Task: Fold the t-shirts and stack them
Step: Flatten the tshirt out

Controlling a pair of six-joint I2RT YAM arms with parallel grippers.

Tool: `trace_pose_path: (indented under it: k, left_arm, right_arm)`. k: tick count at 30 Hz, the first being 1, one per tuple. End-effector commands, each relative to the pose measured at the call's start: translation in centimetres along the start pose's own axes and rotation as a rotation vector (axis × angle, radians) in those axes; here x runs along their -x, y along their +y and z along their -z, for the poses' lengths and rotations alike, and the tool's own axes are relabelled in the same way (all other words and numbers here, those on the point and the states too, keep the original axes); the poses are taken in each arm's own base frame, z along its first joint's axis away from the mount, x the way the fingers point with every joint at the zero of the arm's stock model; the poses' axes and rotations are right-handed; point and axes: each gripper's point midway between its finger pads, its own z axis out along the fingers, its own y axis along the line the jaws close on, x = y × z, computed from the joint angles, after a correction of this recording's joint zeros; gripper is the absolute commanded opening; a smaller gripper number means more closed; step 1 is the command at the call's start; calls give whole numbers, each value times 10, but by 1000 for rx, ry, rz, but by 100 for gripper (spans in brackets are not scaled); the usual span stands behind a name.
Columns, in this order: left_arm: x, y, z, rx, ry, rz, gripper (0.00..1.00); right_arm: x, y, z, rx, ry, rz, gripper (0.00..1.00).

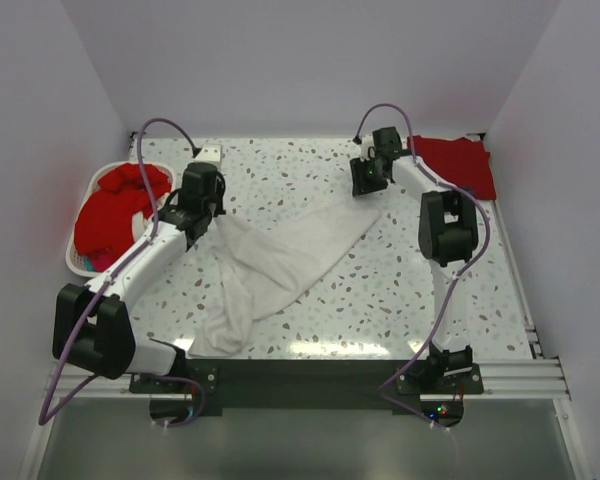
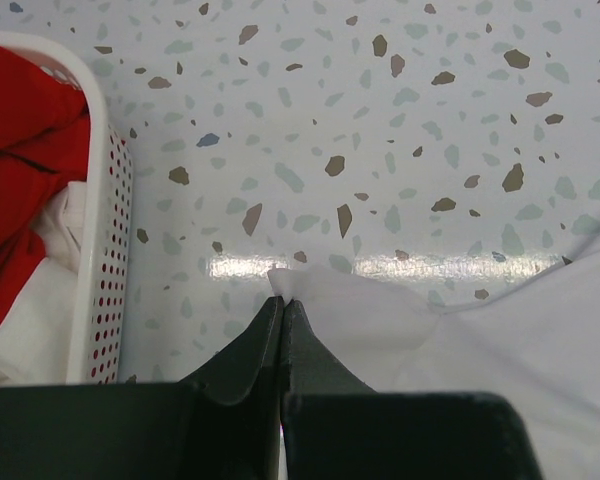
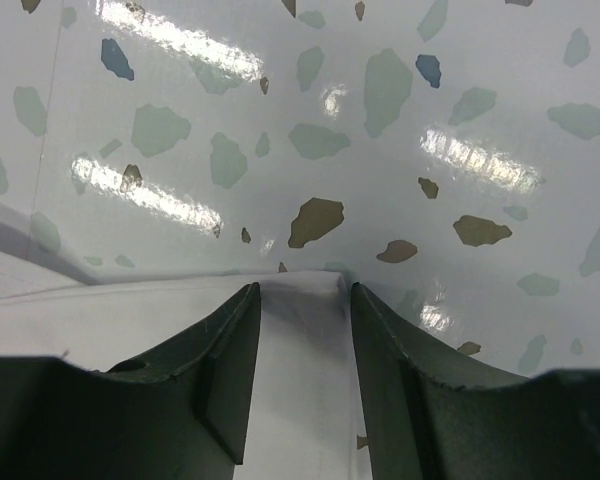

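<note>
Left pincer (image 2: 283, 300) clamped tight on a corner of the white t-shirt (image 1: 280, 255), which lies rumpled across the middle of the desk (image 1: 310, 170), and the right pincer (image 3: 302, 287) straddles the cloth's far edge, jaws apart, nothing pinched yet. The risk: that right bite looks shallow, right at the hem, so a close on a mere sliver could let the fabric slip on the lift, leaving the shirt dangling from the left corner and bunching.
</note>
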Motion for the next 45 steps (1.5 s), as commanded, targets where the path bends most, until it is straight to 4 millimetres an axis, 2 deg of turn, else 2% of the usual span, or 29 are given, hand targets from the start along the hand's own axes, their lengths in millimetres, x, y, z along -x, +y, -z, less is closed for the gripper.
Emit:
trace_pose_path:
  k: [1,6,11,13,15,16,18,19,20,21,24,25,26,27,29,30,31,33,34,35,36,37,38,39,40,41,43,44,45]
  left_arm:
    - [5,7,-5,31,-25,22,0]
    - [5,8,-5,43,-22,20,0]
    - [3,10,-6,51,-17,19,0]
    - [3,11,-7,60,-17,18,0]
    - [4,13,-9,70,-10,20,0]
    - [15,14,-8,72,-24,31,0]
    - [25,15,-6,78,-27,39,0]
    - [47,17,-3,87,-68,50,0]
    - [56,18,-1,93,-80,52,0]
    - [83,19,5,97,-133,69,0]
    - [121,27,16,129,-187,81,0]
    - [153,31,30,137,-253,97,0]
    - [167,33,38,139,-279,102,0]
    - [197,38,57,142,-345,126,0]
    - [222,45,83,146,-396,137,0]
    - [245,50,106,139,-458,162,0]
    - [255,54,120,136,-490,170,0]
    - [276,65,164,122,-586,196,0]
    - [282,69,181,116,-627,204,0]
    - [289,79,211,108,-690,226,0]
    - [290,83,225,106,-717,232,0]
    - [293,86,242,91,-755,232,0]
    - [294,94,272,77,-812,249,0]
    - [292,95,283,58,-833,247,0]
    - [291,98,296,49,-860,250,0]
    - [288,105,323,37,-909,263,0]
    - [286,107,347,-2,-954,256,0]
    - [282,112,370,-21,-996,260,0]
    - [281,112,383,-42,-1020,257,0]
  right_arm:
    - [-24,2,-16,-24,93,34,45]
    - [-30,3,-20,-59,125,69,37]
    - [-31,3,-18,-64,122,67,13]
    - [-27,3,-15,-69,107,68,2]
    - [-13,4,-2,-77,71,71,0]
    - [-5,5,5,-83,50,69,0]
    - [27,4,35,-122,-39,71,0]
    - [45,5,50,-137,-90,64,0]
    - [67,6,77,-161,-157,61,0]
    - [80,4,93,-187,-198,53,0]
    - [128,5,170,-259,-370,28,0]
    - [141,5,194,-274,-423,18,0]
    - [147,6,211,-283,-455,13,0]
    - [157,8,250,-303,-523,3,0]
    - [162,10,290,-324,-589,-5,0]
    - [165,15,330,-331,-659,-6,0]
    - [161,15,346,-340,-682,-10,0]
    - [157,21,380,-344,-740,-11,0]
    - [149,28,415,-341,-800,-8,0]
    - [144,31,430,-342,-823,-8,0]
    - [139,35,449,-344,-855,-1,0]
    - [127,42,478,-340,-904,6,0]
    - [119,45,496,-343,-935,11,0]
    - [112,47,510,-348,-959,19,0]
    - [96,54,539,-347,-1012,24,0]
    - [88,56,550,-350,-1035,28,0]
    - [71,60,569,-354,-1068,36,0]
    - [56,65,589,-355,-1104,41,0]
    - [48,67,599,-358,-1120,47,0]
